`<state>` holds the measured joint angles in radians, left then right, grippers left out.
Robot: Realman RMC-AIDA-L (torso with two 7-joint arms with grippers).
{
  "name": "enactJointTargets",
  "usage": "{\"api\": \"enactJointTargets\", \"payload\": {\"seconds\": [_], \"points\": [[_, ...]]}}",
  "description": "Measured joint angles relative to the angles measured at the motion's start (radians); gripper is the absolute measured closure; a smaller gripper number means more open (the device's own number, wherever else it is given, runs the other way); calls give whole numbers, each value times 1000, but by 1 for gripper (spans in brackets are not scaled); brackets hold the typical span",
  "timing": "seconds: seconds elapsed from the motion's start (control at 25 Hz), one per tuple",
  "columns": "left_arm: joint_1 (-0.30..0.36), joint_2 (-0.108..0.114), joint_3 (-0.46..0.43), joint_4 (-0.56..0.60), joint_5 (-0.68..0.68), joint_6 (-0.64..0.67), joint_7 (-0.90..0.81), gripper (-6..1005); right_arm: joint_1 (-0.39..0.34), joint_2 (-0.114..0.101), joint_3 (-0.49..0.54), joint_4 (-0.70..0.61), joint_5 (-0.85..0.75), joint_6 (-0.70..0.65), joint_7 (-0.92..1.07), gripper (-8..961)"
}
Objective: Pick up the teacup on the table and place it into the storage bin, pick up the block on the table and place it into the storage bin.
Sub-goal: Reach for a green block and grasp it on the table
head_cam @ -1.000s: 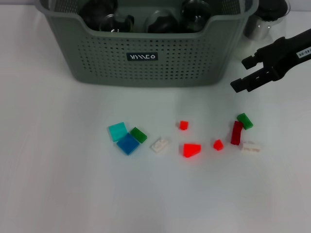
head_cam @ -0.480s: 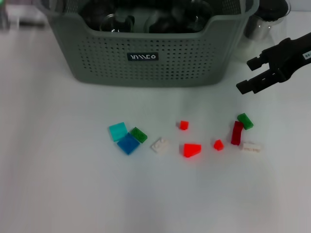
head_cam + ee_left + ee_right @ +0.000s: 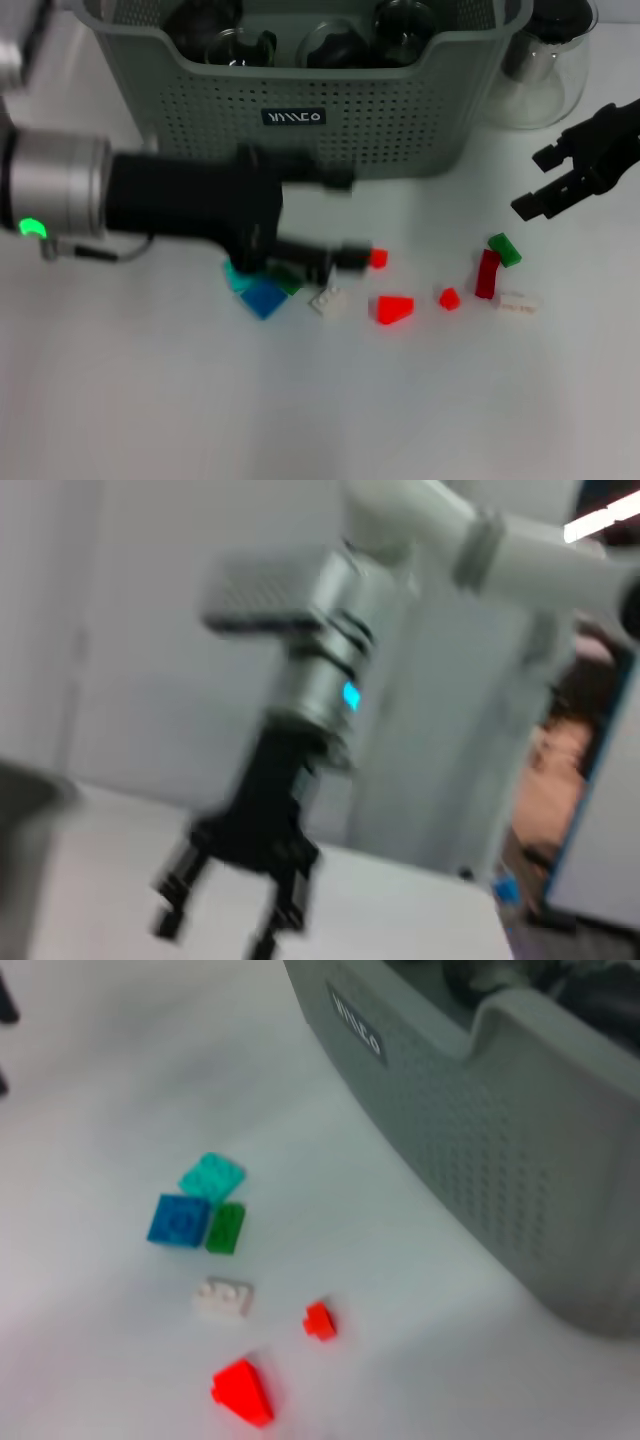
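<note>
1. A clear glass teapot (image 3: 541, 66) stands upright at the far right of the table, its rounded belly see-through and its top dark.
2. The white table (image 3: 320, 410) is plain and smooth, and fills the head view and the right wrist view.
3. In the left wrist view, a pale wall (image 3: 120, 660) rises behind the table, and a bright light strip (image 3: 603, 520) shows high up.

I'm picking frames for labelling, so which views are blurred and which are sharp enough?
Head view: the left arm is smeared by motion, the blocks stay fairly crisp. Left wrist view: everything blurred, including the right gripper. Right wrist view: slightly soft, the storage bin readable.
</note>
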<state>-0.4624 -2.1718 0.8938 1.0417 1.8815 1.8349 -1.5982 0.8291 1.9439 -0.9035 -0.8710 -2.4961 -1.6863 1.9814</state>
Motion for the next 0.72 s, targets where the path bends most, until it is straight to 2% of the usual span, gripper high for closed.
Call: {"api": "enactJointTargets", "payload": {"seconds": [0.2,0.36,0.56,0.72], "points": [[1,-2,22,-132,76,5,201,137,23,9,-16,1,-77,0,0,39],[-2,-3,30,-193,115,-12,286,138,46,20,-55,1,-132,0,-2,38],[1,-5,40,-206,127,-33,327,138,80,43,-140,3,-189,18,-16,39],[0,-5,35,-230,117,-67,333,138,108,75,-205,4,-240,39,-41,39]]}}
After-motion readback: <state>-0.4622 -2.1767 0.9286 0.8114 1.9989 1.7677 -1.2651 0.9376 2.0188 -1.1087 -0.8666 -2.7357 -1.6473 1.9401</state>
